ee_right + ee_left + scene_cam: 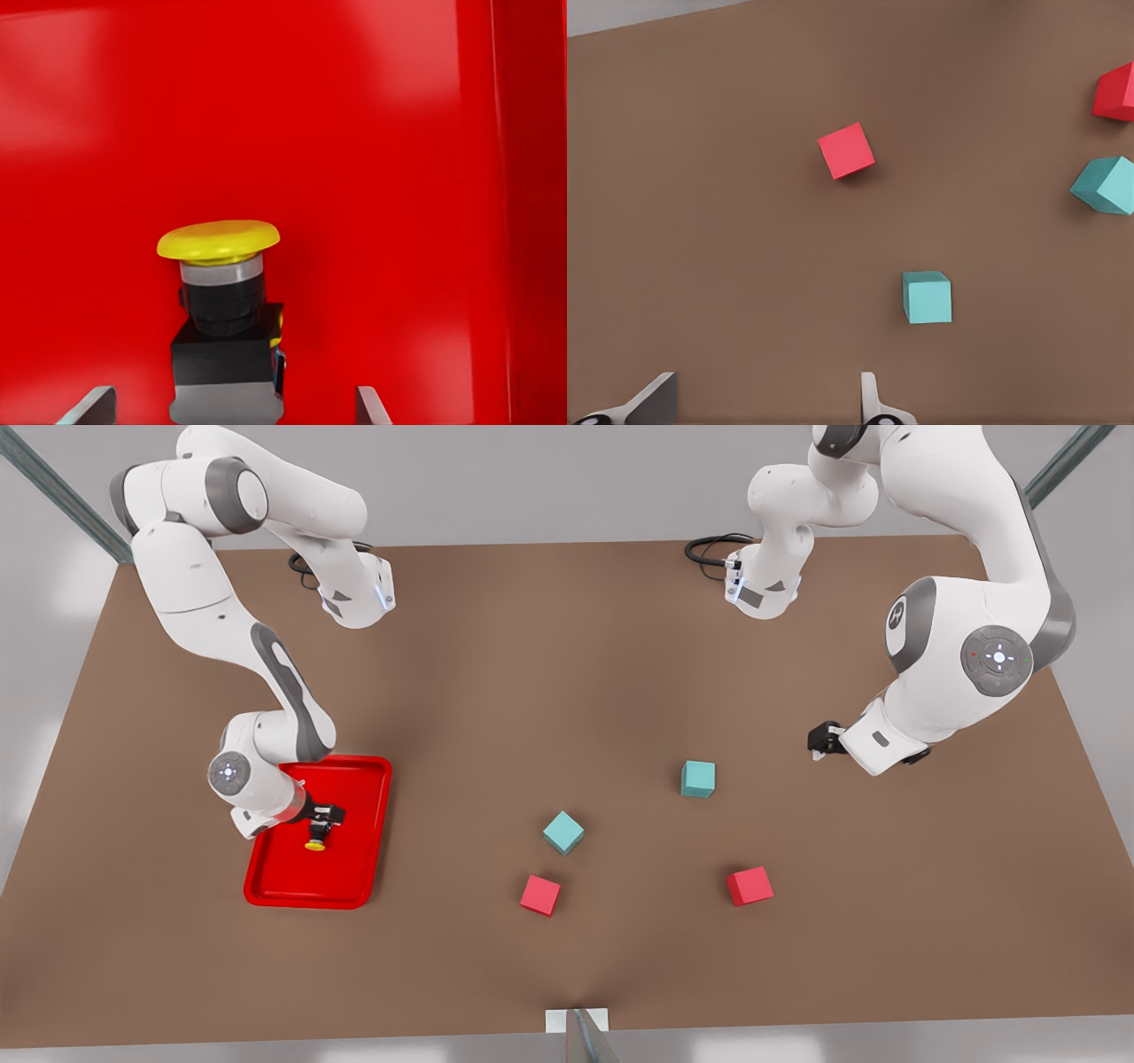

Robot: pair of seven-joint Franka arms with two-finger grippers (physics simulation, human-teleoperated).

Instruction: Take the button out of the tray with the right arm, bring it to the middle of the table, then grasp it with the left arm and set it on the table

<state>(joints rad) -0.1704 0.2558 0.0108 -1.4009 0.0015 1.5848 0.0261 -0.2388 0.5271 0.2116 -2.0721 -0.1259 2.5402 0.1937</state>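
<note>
Broadly, the table [567, 646] carries the tray [354, 886] toward the front view's left. Inside it, the right gripper [321, 825] straddles the button [315, 844], fingers spread wide; the small body could slip sideways if closure lands off-centre. The left gripper [819, 740] waits, spread, opposite.

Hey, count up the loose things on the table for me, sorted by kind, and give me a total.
Teal cubes: 2
Red cubes: 2
Yellow-capped button: 1
Red tray: 1
Total: 6
</note>
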